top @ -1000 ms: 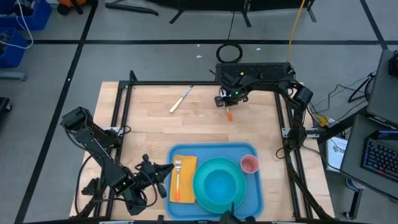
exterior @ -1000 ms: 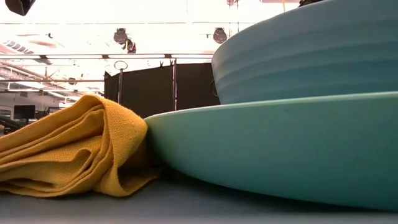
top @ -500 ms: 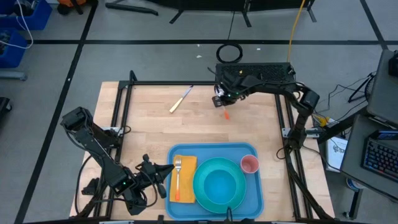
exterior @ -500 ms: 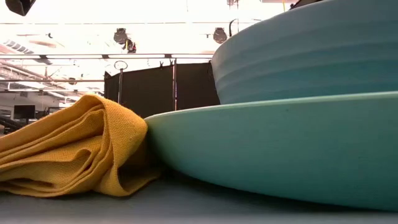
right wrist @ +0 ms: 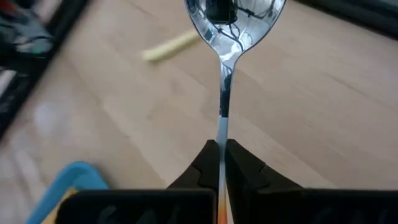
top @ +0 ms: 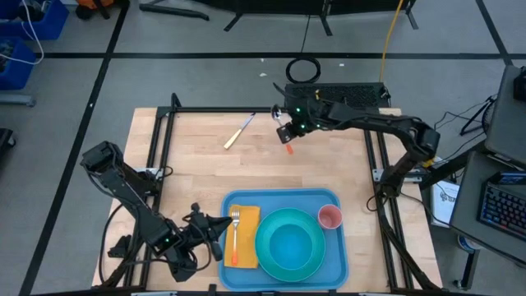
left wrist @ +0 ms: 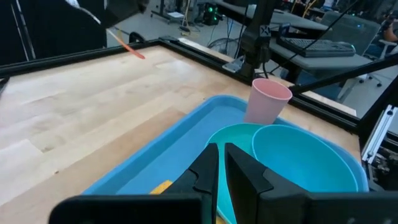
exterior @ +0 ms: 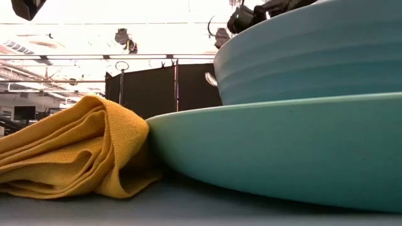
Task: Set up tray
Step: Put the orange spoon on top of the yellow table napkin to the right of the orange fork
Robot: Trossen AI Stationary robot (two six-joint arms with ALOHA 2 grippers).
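The blue tray (top: 329, 197) lies at the table's near edge. It carries a folded yellow napkin (top: 245, 237) with a fork (top: 234, 230) on top, a turquoise plate with a bowl (top: 289, 242) in it, and a pink cup (top: 329, 217). My right gripper (top: 285, 130) hovers over the far part of the table, shut on a spoon (right wrist: 233, 15) with an orange handle (top: 288, 149). My left gripper (top: 215, 231) waits shut beside the tray's left rim (left wrist: 186, 127). My right gripper pinches the spoon's metal stem (right wrist: 221, 127) between its two fingers (right wrist: 208, 163), just where the orange handle begins. The bowl of the spoon juts out past the fingertips and the orange end sticks out behind them. The spoon is lifted clear of the table.
A knife with a pale handle (top: 238, 131) lies on the bare wood left of the right gripper. A black frame (top: 164, 148) borders the table. In the low view the napkin (exterior: 69, 150) and the plate (exterior: 282, 157) fill the foreground.
My right gripper has carried the spoon toward the table's left edge, and the arm has stretched out farther over the table. It has come into the top of the low view. The left arm and the things on the tray have kept still.
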